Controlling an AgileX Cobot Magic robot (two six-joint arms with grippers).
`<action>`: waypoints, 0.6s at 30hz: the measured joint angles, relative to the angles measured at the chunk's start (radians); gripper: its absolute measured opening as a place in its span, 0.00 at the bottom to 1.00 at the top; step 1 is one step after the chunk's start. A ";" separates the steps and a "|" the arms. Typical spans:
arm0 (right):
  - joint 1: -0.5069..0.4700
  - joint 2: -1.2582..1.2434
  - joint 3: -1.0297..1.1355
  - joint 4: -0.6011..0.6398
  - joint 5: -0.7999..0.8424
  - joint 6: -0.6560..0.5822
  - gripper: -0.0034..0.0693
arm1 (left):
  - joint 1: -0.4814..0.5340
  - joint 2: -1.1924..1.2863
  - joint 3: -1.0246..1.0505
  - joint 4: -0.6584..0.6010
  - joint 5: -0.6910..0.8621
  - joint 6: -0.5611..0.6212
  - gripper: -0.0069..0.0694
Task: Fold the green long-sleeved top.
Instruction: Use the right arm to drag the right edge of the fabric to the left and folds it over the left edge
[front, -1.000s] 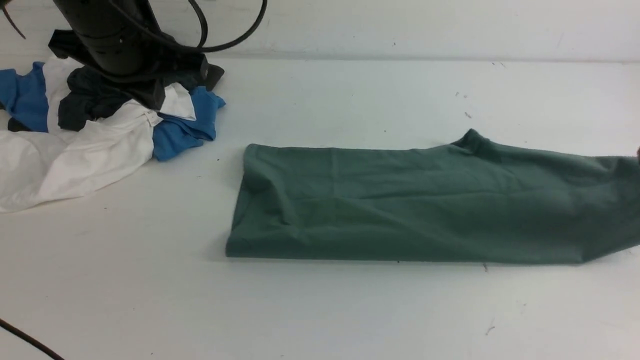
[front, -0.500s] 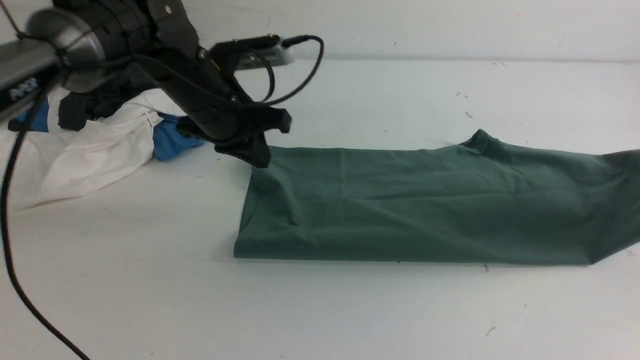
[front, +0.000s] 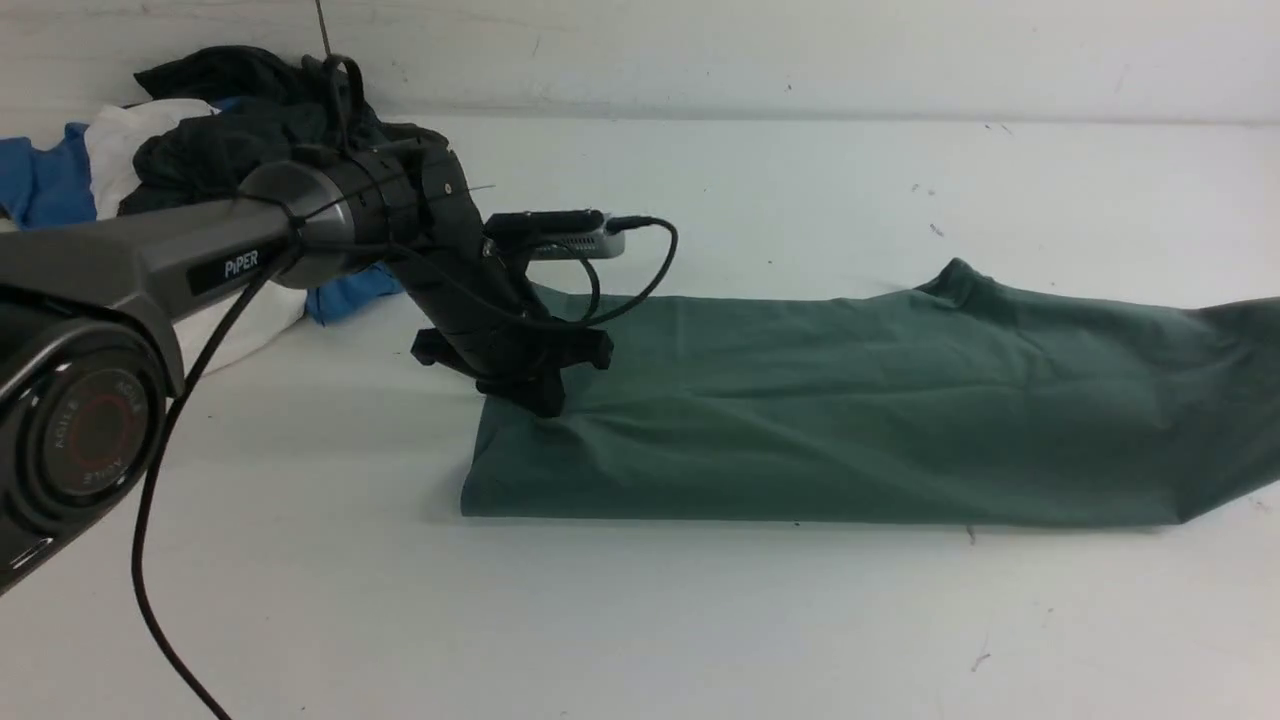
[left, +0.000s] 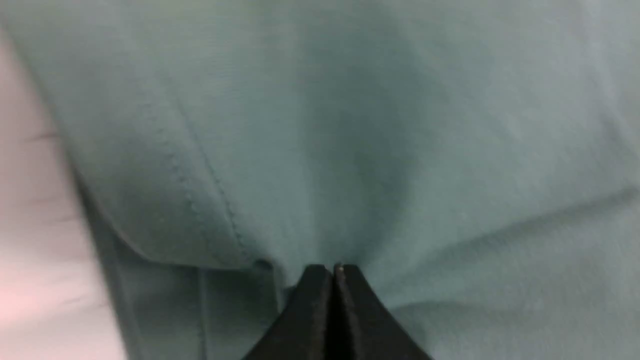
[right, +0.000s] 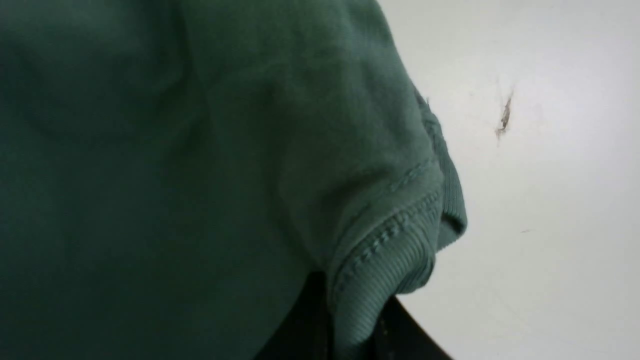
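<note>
Mid-fold: left hand (front: 545, 398), pressed together, pins the green top (front: 850, 420) left of frame centre; right hand (right: 352, 330) pinches its ribbed edge (right: 395, 250) (next, probably, carry it across).

the white table (front: 700, 620) bears the green top (front: 850, 420), laid flat, and a clothes heap (front: 180, 150), seemingly blue, white and dark.

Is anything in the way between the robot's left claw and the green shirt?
No, nothing visible. The left gripper has its closed tips pressed right on the green top, near its left end. The pile of other clothes lies farther back.
</note>
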 joint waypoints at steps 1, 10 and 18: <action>0.000 0.000 0.000 0.000 0.000 -0.005 0.09 | 0.008 -0.007 0.000 0.028 0.013 -0.018 0.09; 0.001 -0.033 0.000 0.015 0.004 -0.009 0.09 | 0.031 -0.104 -0.032 0.151 0.084 -0.051 0.09; 0.010 -0.154 0.000 0.066 0.003 -0.019 0.09 | 0.031 -0.266 -0.044 0.218 0.211 -0.057 0.09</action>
